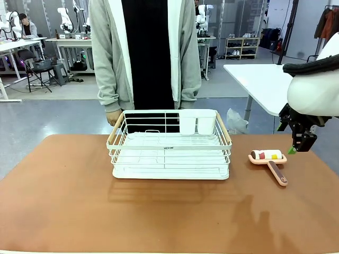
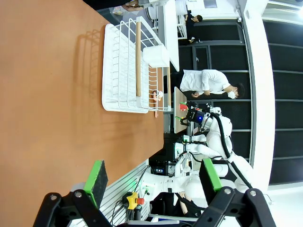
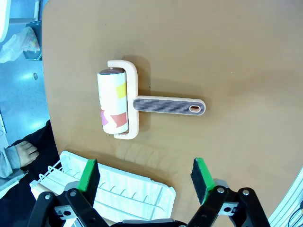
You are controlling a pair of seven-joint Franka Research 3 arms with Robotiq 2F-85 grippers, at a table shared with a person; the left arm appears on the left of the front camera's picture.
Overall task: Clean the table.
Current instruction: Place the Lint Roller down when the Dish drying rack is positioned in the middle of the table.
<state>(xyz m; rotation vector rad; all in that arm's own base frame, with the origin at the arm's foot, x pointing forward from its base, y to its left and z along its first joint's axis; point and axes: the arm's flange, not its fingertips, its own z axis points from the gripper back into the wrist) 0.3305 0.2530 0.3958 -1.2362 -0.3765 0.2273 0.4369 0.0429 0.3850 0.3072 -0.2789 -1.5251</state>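
Note:
The reddish-brown table (image 1: 63, 201) carries a white wire dish rack (image 1: 169, 148) at its middle. A lint roller (image 1: 267, 156) with a pink frame and handle lies flat to the right of the rack. My right gripper (image 1: 299, 146) hangs open above the table's right side, just right of the roller. In the right wrist view the lint roller (image 3: 118, 101) lies beyond my open right gripper (image 3: 144, 177), with nothing between the green pads (image 3: 89, 174). My left gripper (image 2: 154, 182) is open and empty, off the near side of the table (image 2: 47, 94).
A person stands at the far edge behind the rack, one hand (image 1: 113, 117) at its back left corner. The dish rack (image 3: 123, 194) lies under my right gripper's fingers in the right wrist view. A white table (image 1: 259, 84) stands at the right rear.

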